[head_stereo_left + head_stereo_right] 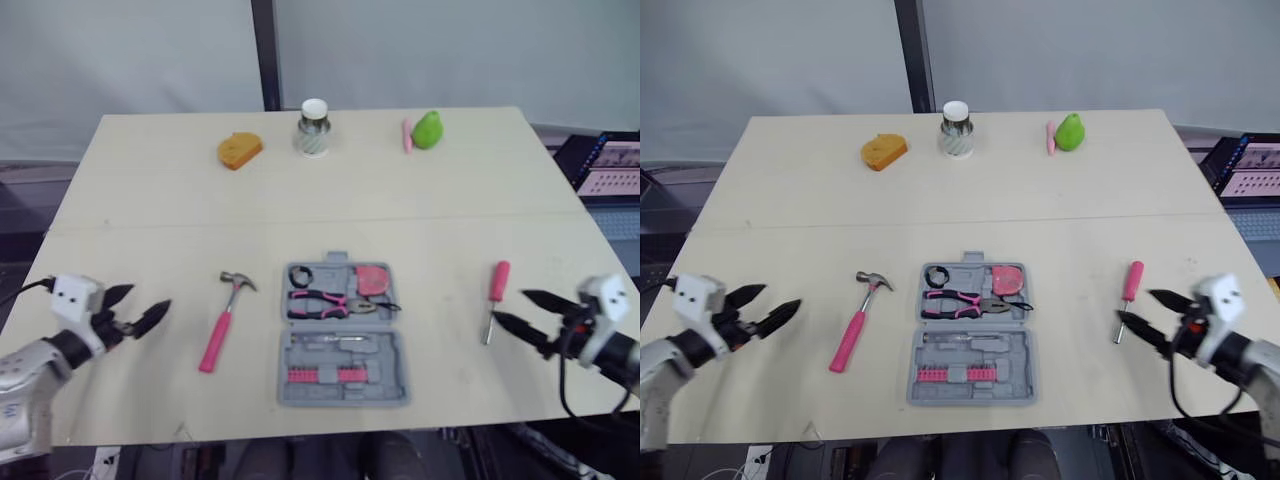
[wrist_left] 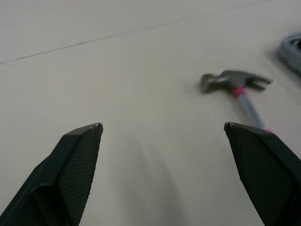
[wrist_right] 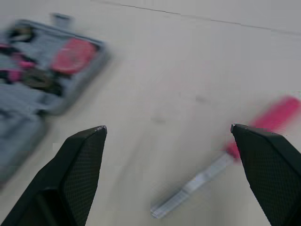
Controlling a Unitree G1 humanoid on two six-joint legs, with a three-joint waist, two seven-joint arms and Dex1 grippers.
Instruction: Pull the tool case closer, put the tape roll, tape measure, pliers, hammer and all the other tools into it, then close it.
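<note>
On the pale counter (image 1: 150,200), pink-handled steel hammer (image 1: 222,325) lies three o'clock of the nearer left tool (image 1: 151,296), jaws apart; handle points seven o'clock.

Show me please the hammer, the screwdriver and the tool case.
hammer (image 1: 218,335), left eye view, pink handle.
screwdriver (image 1: 497,286), left eye view, pink handle.
tool case (image 1: 383,358), left eye view, bare grey floor of near half.

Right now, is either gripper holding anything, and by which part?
Nothing is held. The left gripper is open beside the hammer; the right gripper is open near the screwdriver, not closed on it.
</note>
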